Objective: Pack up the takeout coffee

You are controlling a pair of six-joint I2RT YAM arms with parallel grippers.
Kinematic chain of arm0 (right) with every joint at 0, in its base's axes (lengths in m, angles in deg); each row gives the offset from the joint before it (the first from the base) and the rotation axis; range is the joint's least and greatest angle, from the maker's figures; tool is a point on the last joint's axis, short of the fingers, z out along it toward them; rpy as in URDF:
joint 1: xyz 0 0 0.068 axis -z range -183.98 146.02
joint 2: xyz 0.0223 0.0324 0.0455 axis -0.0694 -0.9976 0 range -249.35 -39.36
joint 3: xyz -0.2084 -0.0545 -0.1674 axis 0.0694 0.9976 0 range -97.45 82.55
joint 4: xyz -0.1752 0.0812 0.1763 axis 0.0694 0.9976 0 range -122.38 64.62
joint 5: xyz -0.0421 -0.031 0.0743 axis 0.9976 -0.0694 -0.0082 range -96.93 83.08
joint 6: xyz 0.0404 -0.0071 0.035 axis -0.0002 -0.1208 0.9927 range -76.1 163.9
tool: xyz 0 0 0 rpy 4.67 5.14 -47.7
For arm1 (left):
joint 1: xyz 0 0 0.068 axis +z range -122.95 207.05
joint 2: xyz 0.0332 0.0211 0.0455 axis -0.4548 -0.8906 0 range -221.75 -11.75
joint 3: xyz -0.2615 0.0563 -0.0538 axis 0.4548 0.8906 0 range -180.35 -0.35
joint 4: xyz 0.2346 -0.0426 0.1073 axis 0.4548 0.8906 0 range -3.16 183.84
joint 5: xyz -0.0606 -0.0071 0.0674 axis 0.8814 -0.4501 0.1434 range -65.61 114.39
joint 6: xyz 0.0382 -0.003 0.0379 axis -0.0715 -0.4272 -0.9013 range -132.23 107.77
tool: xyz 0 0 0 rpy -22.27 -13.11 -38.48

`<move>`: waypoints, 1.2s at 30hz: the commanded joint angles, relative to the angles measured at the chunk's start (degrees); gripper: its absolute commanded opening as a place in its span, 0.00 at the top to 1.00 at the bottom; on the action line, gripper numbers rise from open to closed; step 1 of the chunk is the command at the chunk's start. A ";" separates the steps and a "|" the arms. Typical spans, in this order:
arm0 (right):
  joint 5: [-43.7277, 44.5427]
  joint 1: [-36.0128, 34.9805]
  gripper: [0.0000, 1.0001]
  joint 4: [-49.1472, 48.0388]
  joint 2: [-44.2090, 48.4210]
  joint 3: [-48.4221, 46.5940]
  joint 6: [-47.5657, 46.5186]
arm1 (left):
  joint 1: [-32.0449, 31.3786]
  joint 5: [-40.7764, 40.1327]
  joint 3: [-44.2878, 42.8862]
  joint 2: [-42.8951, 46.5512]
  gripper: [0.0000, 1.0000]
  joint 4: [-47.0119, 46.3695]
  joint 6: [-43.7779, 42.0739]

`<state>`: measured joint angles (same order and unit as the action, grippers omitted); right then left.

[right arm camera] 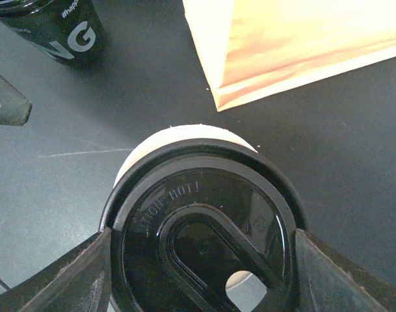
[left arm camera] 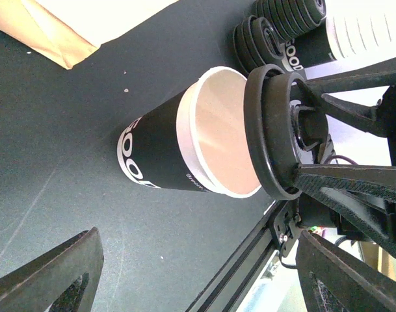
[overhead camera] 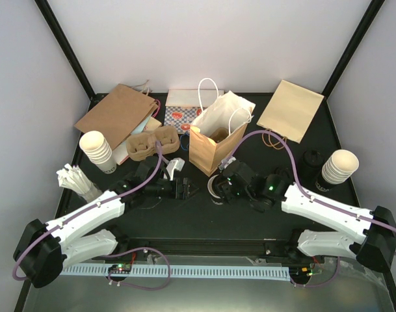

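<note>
While the right hand is pinching a black lid over the coffee cup, standing on the bench just near of the paper bag, the left hand is hanging spread and empty. The cup is looking light and crushable, likely wanting a gentle grip around its black wall.

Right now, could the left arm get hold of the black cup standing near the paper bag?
Probably yes. The left gripper is open and faces the side of the black cup, with nothing between them. The right gripper holds the black lid just above the cup's rim, so it crowds only the top.
</note>
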<state>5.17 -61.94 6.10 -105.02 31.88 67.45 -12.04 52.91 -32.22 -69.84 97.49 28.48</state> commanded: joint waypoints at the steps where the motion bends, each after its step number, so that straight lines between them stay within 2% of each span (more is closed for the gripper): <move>1: -0.08 -0.31 0.39 -5.64 0.85 2.05 1.04 | -0.28 -0.23 -2.05 0.76 0.17 -1.14 0.33; 36: -0.08 -0.32 0.39 -11.33 -0.84 5.29 0.54 | -0.90 -0.11 -2.04 -0.41 0.17 -1.95 0.51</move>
<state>4.54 -61.94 -3.23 -105.37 36.75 68.37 -12.48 52.91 -32.22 -69.90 97.43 28.52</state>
